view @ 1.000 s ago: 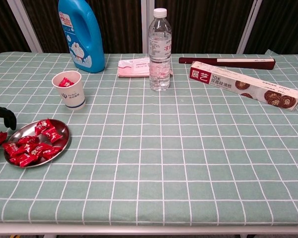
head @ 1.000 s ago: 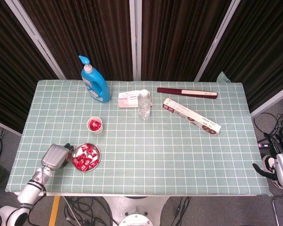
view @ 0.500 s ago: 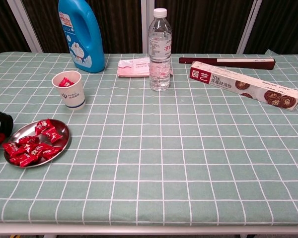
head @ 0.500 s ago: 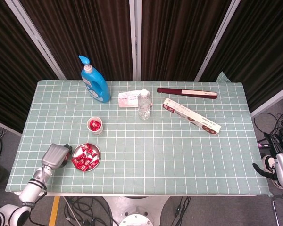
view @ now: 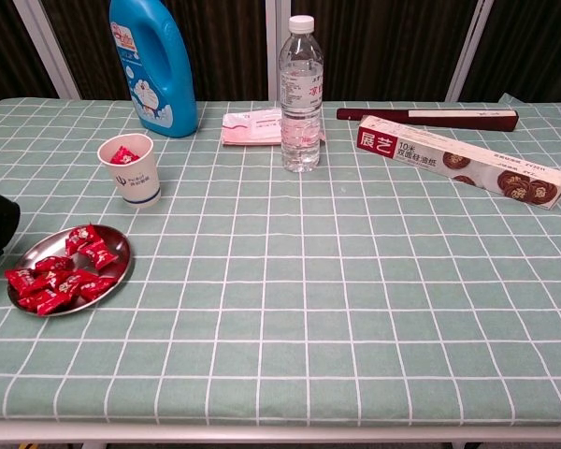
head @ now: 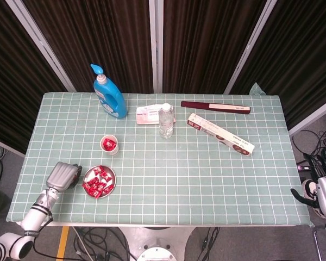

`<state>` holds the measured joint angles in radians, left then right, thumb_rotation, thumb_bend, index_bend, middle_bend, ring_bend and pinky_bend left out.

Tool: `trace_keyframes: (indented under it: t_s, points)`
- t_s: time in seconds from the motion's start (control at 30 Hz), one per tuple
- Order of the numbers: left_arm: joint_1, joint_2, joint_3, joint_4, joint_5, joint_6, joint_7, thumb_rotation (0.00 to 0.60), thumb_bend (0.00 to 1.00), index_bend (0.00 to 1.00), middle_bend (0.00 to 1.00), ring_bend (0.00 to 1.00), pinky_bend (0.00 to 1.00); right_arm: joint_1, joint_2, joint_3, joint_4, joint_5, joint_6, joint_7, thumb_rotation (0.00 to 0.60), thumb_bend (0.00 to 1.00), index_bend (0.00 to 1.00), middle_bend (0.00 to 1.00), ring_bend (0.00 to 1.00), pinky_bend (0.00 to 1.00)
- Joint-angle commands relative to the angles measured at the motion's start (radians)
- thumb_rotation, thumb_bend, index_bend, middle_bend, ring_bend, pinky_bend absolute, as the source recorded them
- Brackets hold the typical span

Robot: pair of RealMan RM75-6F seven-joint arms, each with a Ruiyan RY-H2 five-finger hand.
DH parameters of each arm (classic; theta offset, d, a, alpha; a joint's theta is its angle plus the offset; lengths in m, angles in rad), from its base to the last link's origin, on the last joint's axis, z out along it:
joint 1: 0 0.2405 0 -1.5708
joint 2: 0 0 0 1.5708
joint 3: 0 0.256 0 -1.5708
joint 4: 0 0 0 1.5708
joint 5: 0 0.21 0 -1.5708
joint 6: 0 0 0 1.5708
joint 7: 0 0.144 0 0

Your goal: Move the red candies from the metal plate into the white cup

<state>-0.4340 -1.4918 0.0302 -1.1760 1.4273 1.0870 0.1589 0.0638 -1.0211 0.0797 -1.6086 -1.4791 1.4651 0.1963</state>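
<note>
Where writing reads, long box (view: 460, 161) marked "10米", blue bottle (view: 153, 64)

Counts, table top: one metal plate (view: 120, 245) near left, roughly nine red candies (view: 58, 279) on it, exact number unclear where they overlap. One white cup (view: 131, 169) with one candy inside. One blue detergent bottle (view: 153, 65), one water bottle (view: 301, 94), two long boxes (view: 458, 160) far right, one pink packet (view: 252, 126).

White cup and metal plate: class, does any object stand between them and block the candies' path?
Nothing visible does. Only bare tablecloth lies between the metal plate and the white cup. The left hand sits beside the plate, away from that path.
</note>
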Motion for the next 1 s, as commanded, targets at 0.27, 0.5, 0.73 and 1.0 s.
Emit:
trace_keyframes:
  t_s: [0.27,0.5,0.73,1.0]
  points:
    - [-0.107,0.091,-0.126,-0.163,0.022,0.002,-0.061,0.600,0.43,0.63,0.67,0.89,1.00,-0.003,-0.003,-0.002,0.012,0.001,0.002,0.011,0.600,0.11,0.04,0.14,0.01,0.31]
    - [-0.227,0.067,-0.219,-0.161,-0.027,-0.093,-0.060,0.600,0.43,0.63,0.67,0.89,1.00,-0.011,-0.002,-0.001,0.023,0.011,0.006,0.027,0.600,0.11,0.04,0.14,0.00,0.31]
    - [-0.303,-0.007,-0.238,-0.084,-0.088,-0.187,-0.034,0.600,0.43,0.63,0.66,0.89,1.00,-0.015,-0.002,0.000,0.034,0.021,0.003,0.038,0.600,0.11,0.04,0.14,0.01,0.32]
    - [-0.334,-0.064,-0.230,-0.008,-0.126,-0.217,-0.005,0.600,0.42,0.60,0.62,0.89,1.00,-0.014,-0.002,0.002,0.039,0.031,-0.008,0.039,0.600,0.11,0.04,0.14,0.01,0.32]
